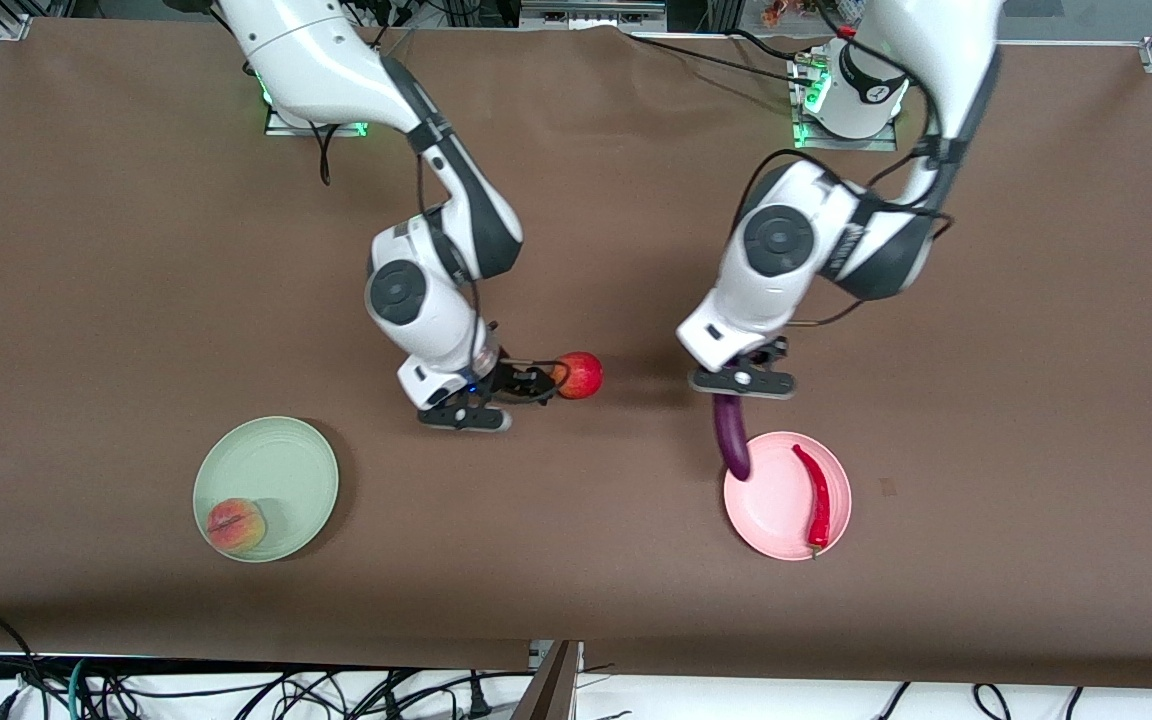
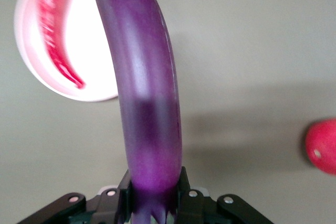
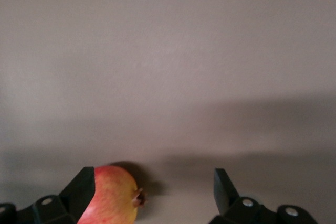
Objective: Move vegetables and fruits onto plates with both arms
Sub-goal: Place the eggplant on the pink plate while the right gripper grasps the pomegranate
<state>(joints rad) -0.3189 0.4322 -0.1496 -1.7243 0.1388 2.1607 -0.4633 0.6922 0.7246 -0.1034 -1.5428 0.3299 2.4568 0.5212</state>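
Two plates on the brown table (image 1: 576, 560); one green plate (image 1: 281, 470) toward the right arm's end, one pink plate (image 1: 771, 510) toward the left arm's end; both sit nearer the front camera than the grippers. Two fruits: one peach (image 1: 235, 526) lies in the green plate at its near rim; one red fruit (image 1: 580, 375) rests on the table about midway between the arms, farther from the camera than both plates. Two vegetables: one red chili (image 1: 816, 493) lies in the pink plate; one purple eggplant (image 1: 731, 435) hangs from the left gripper (image 1: 742, 382), its free end over the rim of the pink plate. Left gripper clamped on the eggplant's cap end, fingers (image 2: 185, 190) pressed to either side of it, held above the table just beside the pink plate. Right gripper (image 1: 526, 385) well above the table, spread wide; the red fruit lies on the table below, clear of both fingers; it has hold of nothing.
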